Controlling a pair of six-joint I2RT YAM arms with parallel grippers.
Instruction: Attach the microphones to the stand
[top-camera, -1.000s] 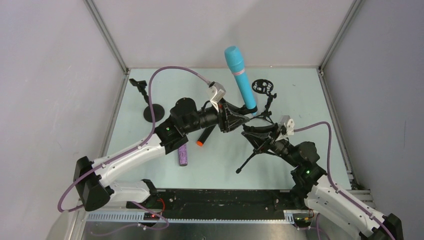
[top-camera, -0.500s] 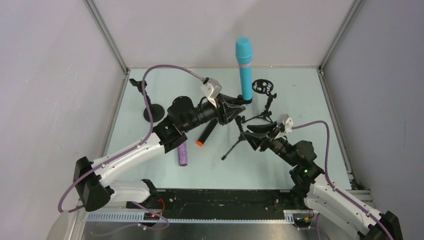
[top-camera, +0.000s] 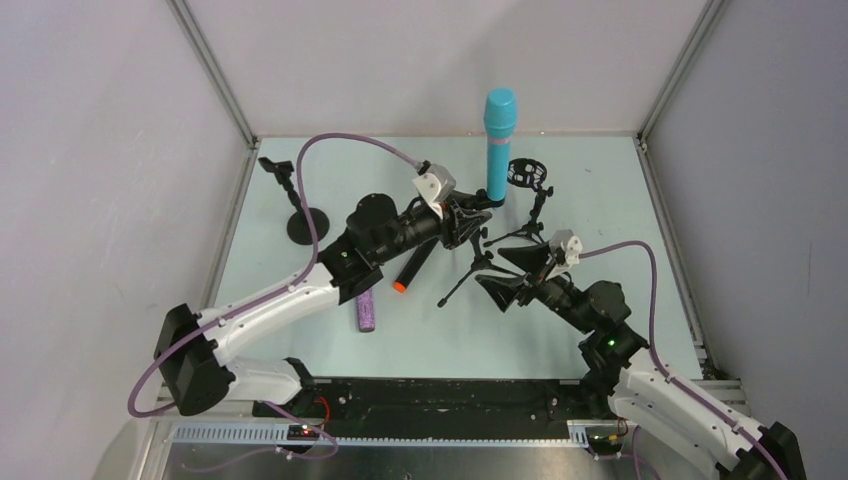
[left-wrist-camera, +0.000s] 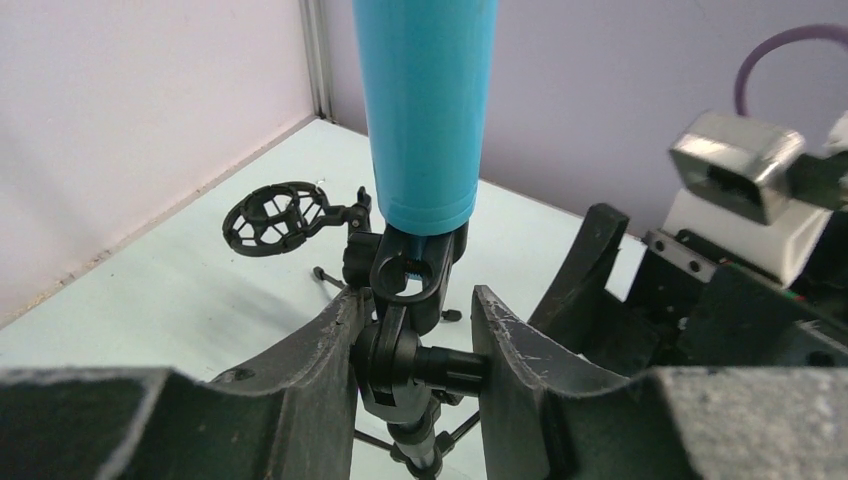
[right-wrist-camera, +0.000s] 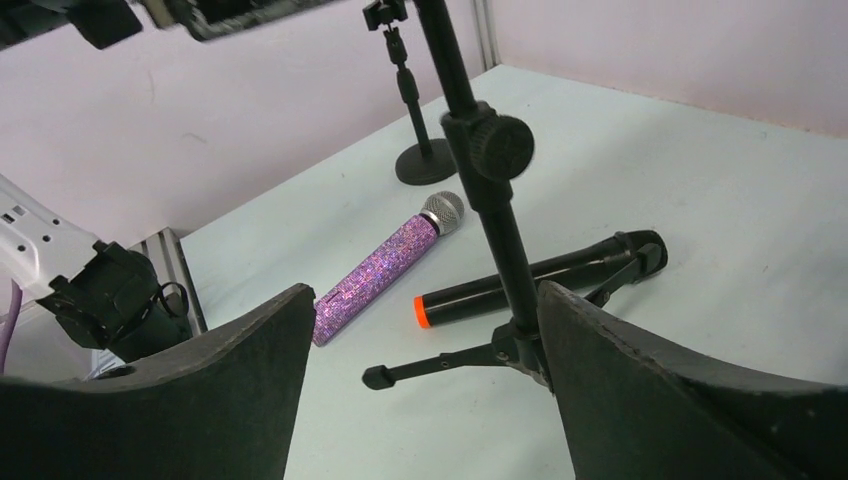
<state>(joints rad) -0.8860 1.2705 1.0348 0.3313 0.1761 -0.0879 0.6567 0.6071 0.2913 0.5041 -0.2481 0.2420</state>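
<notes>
- One of three looks done: the turquoise microphone (top-camera: 500, 145) stands upright with its lower end in the clip of the tripod stand (top-camera: 470, 272).
- The left tool (top-camera: 478, 213) is clamped on that stand's swivel joint, just under the clip.
- The right tool (top-camera: 505, 272) is spread wide lower down the same stand, a finger on either side of the pole. I cannot tell whether either finger touches it.
- Two are left: the purple glitter microphone (top-camera: 366, 310) and the black microphone (top-camera: 410, 270) lie loose on the bench (top-camera: 620, 215). Both are beside the tripod stand's feet, on the side towards the left arm.
- Two holders carry no mic, I'd judge one for each: the shock-mount stand (top-camera: 525, 175) just behind the tripod stand, and the round-base stand (top-camera: 300, 215) well off to its left.
- The left wrist view alone shows the grip: both fingers (left-wrist-camera: 335, 335) pressed against the joint (left-wrist-camera: 405, 330), the turquoise barrel (left-wrist-camera: 425, 110) directly above.
- The right wrist view best shows the pole's locking knob (right-wrist-camera: 500, 145) and the spread legs (right-wrist-camera: 450, 365). It also shows the purple mic's silver head (right-wrist-camera: 442, 212) pointing away from the camera.
- Only the overhead view shows the turquoise mic whole and upright.
</notes>
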